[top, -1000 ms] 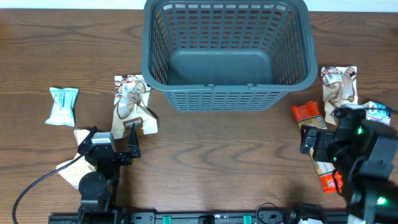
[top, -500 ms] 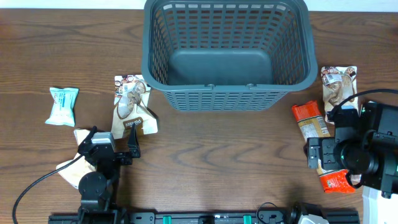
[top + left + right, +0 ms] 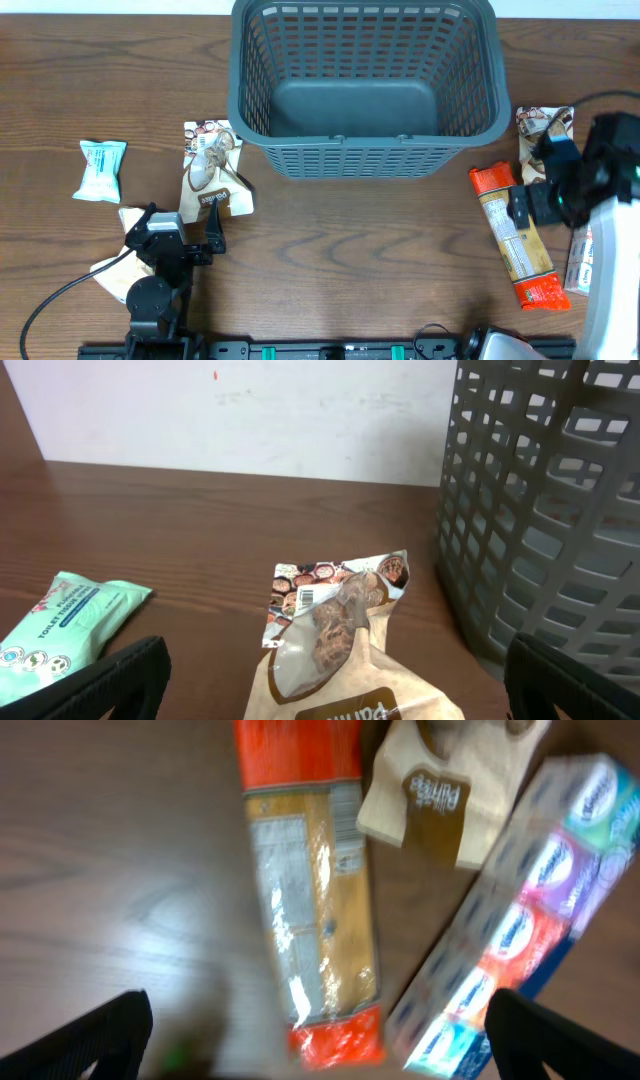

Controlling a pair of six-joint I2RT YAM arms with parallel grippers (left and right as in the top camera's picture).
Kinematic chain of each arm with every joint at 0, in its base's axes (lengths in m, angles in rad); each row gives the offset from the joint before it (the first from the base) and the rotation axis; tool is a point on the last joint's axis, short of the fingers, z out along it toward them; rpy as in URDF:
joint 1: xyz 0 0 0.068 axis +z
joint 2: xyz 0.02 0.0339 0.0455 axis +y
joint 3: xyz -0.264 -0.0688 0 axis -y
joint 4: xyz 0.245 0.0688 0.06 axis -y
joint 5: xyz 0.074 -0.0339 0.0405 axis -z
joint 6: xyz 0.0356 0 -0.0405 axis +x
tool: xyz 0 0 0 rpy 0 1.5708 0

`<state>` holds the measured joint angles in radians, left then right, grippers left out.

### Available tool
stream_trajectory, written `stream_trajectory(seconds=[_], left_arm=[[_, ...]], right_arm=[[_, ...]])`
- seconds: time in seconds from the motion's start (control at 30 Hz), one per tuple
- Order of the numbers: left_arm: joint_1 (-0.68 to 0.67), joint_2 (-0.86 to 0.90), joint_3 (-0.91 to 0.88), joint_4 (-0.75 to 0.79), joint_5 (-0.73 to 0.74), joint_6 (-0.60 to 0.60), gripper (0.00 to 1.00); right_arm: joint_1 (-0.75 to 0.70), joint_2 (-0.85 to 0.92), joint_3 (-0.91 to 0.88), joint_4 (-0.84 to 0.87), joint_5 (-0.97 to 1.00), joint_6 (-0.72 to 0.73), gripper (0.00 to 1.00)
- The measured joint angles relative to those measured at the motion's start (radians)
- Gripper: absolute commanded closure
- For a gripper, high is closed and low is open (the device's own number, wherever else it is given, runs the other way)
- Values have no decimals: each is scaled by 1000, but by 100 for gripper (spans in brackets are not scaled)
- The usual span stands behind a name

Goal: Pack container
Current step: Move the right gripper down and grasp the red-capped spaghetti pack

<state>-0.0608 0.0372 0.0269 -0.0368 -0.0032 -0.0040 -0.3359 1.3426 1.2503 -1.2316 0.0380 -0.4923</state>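
Far left lies a mint-green packet (image 3: 101,170). My left gripper (image 3: 182,226) hangs well up near the table's front edge, fingers spread wide and empty, aimed at a brown pouch (image 3: 212,170) lying flat just beside the basket (image 3: 365,158). The basket stands upright at the far middle of the table, with nothing in it. I judge it stiff and light, and likely to slide if bumped. If I had to shift it, I'd pinch the thick rim, not the slotted wall. To the right, my right gripper (image 3: 320,1045) hangs open and empty above an orange packet (image 3: 312,910), near another pouch (image 3: 440,780) and a tissue pack (image 3: 520,920).
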Motion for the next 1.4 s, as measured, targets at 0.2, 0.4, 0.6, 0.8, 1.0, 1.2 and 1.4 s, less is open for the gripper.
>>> stream_trajectory(seconds=[0.2,0.4,0.6,0.8,1.0,1.2,1.4], left_arm=[[0,0,0,0,0,1,1],[0,0,0,0,0,39,1],[0,0,0,0,0,80,2],[0,0,0,1,-26,88,1],[0,0,0,3,-43,90,2],[0,0,0,3,-50,90,1],[0,0,0,3,-55,90,1]], right_arm=[[-14,158,0,135,-3,-122,1],[-40,246,0,164,-18,-190,11],[-45,258,0,158,-24,-191,11],[-86,258,-49,227,-60,-192,2],[-120,259,-204,337,-97,-191,1],[-120,259,-286,419,-122,-191,1],[-120,259,-346,478,-134,-189,1]])
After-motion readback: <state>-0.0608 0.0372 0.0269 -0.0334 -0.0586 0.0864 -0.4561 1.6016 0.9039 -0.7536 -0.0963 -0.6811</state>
